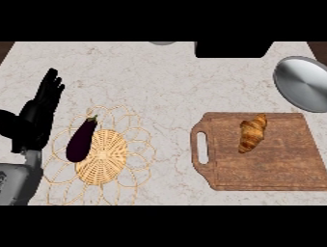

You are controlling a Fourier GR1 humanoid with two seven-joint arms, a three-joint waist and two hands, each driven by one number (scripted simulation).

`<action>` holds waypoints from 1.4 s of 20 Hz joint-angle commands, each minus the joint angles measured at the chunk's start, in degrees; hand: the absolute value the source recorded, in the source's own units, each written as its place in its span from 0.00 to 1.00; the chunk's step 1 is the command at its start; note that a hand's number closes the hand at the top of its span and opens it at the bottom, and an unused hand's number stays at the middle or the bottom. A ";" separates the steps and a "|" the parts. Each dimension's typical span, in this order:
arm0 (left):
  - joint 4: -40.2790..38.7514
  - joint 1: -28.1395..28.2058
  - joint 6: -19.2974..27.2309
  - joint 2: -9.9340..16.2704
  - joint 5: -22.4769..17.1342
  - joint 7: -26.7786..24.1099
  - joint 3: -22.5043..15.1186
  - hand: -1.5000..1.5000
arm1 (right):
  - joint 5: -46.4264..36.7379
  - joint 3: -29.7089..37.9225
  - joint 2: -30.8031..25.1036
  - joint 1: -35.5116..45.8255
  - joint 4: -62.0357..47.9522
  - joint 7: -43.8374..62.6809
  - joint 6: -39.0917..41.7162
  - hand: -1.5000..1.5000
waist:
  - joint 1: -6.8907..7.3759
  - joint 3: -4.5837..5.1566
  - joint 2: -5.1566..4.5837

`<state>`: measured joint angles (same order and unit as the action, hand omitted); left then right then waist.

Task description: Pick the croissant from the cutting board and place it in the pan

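- croissant (252, 133) lies on the cutting board (279, 164), upper-middle of it, untouched
- its long axis runs nearly front-to-back, top end tipped slightly right
- pan (308, 84) sits beyond the board's far right corner, near it, on the counter (166, 82)
- left hand (36, 116) rests open at the view's left edge, fingers straight and up, holding nothing
- right hand not visible, can't tell its state
- croissant is well apart from the left hand, off to its right, with the woven trivet (102, 157) and eggplant (81, 140) in between
- judgement: board and pan are both right side, so the right arm looks the natural pick; the left would have to cross over the eggplant
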<state>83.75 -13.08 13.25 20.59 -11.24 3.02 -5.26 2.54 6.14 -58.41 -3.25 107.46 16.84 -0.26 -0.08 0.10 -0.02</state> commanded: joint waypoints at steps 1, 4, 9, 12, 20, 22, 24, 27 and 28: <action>1.53 -0.42 -3.56 2.04 -1.53 2.25 2.72 0.50 | -3.32 -3.78 2.08 6.61 2.50 9.01 1.31 0.00 | 0.65 -0.07 -0.02; 2.95 2.32 -2.48 0.14 0.54 0.81 2.60 0.50 | -2.58 -3.71 5.52 10.37 0.28 8.68 4.89 0.00 | 0.58 -0.09 0.02; 1.76 1.72 -3.30 -0.53 1.30 0.27 2.80 0.50 | -3.66 -10.69 11.71 11.90 4.68 12.69 5.71 0.00 | 0.38 -0.08 0.06; -3.51 -1.36 -4.71 -2.56 1.71 -2.36 4.09 0.50 | -8.44 -12.37 14.90 17.39 0.97 14.30 7.44 0.00 | 0.28 -0.07 -0.06; 2.67 1.89 -4.39 -3.00 3.25 1.67 4.23 0.50 | -16.34 -16.26 22.31 23.08 -5.84 23.23 8.44 0.00 | 0.83 -0.08 -0.04; 2.96 3.66 -4.57 -3.91 4.39 0.35 4.44 0.50 | -14.50 -9.82 19.88 16.71 -3.94 19.65 11.60 0.00 | 0.16 -0.09 0.05; -0.93 -0.21 -3.94 -5.13 5.49 0.43 4.41 0.50 | -18.97 -13.02 22.75 17.57 -7.21 19.51 10.58 0.00 | 0.14 -0.09 -0.03; 3.64 0.10 -2.59 -5.85 6.34 4.21 3.84 0.50 | -20.73 -13.43 25.00 18.22 -11.21 19.12 11.22 0.00 | 0.36 -0.11 -0.01; -1.01 -2.91 -4.16 -5.37 5.59 2.59 5.71 0.50 | -19.28 -10.97 24.11 17.31 -12.38 16.55 12.93 0.00 | 0.07 -0.10 -0.04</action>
<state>84.71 -12.87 9.11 15.89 -6.29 4.69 -0.52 -15.61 -6.21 -35.64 13.90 99.82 35.69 10.79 0.13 0.01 -0.02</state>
